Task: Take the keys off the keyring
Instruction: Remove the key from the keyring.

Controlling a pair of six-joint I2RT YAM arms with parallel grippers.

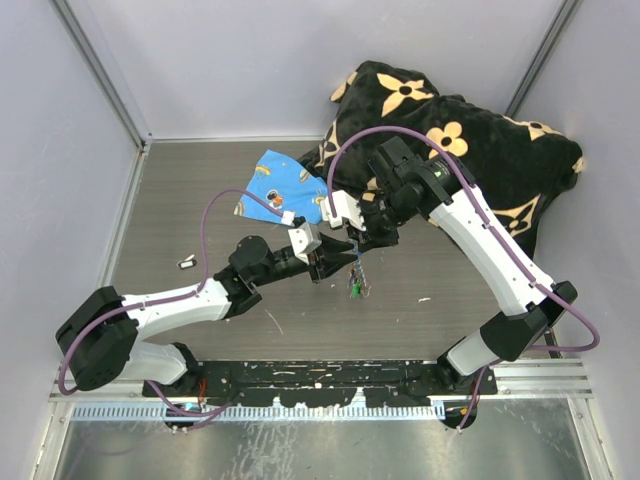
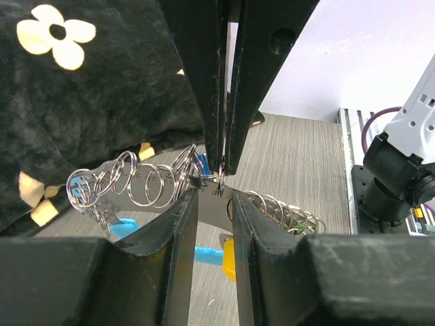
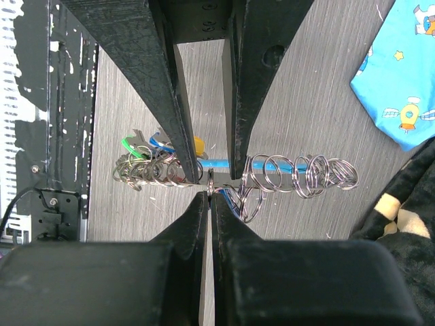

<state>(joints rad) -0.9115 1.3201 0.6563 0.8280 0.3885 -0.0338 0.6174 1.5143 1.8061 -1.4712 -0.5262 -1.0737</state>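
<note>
The keyring [image 3: 299, 178] is a string of small silver rings with a light-blue piece [image 3: 272, 164] behind it, held up above the table between both grippers. Keys with green [image 3: 129, 144], blue and yellow [image 3: 198, 145] heads bunch at one end; they hang below the grippers in the top view [image 1: 354, 290]. My left gripper [image 2: 214, 197] is closing on a flat metal strip [image 2: 212, 210] of the bundle. My right gripper [image 3: 209, 193] comes from the opposite side and is shut on one small ring [image 3: 211, 182], right beside the left fingertips [image 3: 194, 173].
A black blanket with cream flowers [image 1: 470, 150] lies at the back right, and a blue printed cloth [image 1: 280, 185] sits just behind the grippers. A small white object [image 1: 186, 264] lies on the table at the left. Grey walls close in the left, back and right.
</note>
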